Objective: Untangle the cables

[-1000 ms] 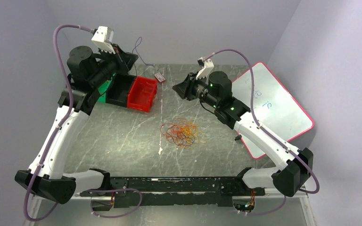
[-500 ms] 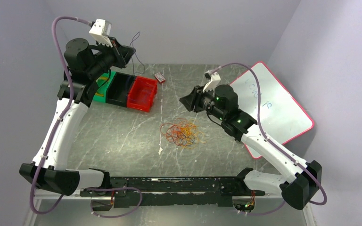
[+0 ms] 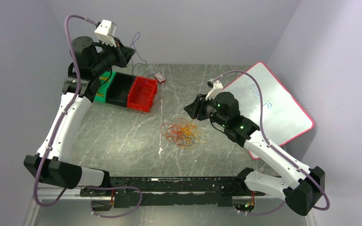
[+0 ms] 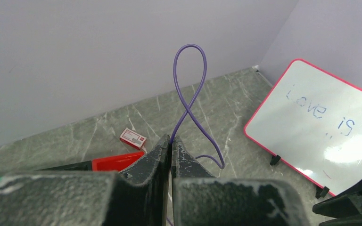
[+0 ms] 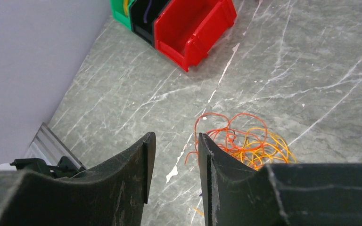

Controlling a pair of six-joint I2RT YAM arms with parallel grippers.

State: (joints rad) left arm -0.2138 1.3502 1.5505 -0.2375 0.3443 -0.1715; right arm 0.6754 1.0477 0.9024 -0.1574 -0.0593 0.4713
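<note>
Currently left gripper [image 4: 171, 142] clamps a purple cable loop [image 4: 187, 111] pointing up; right gripper [image 5: 174, 155], part-open, hangs near the cable tangle [image 3: 183, 133].

The right tool [image 3: 188, 108] has dropped toward the cables [image 3: 183, 133]; the left tool [image 3: 131, 51] kept its purple cable [image 4: 187, 110] held up.

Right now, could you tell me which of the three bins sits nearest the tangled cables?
The red bin, at the row's right end; the black bin and green bin lie farther from the cables.
</note>
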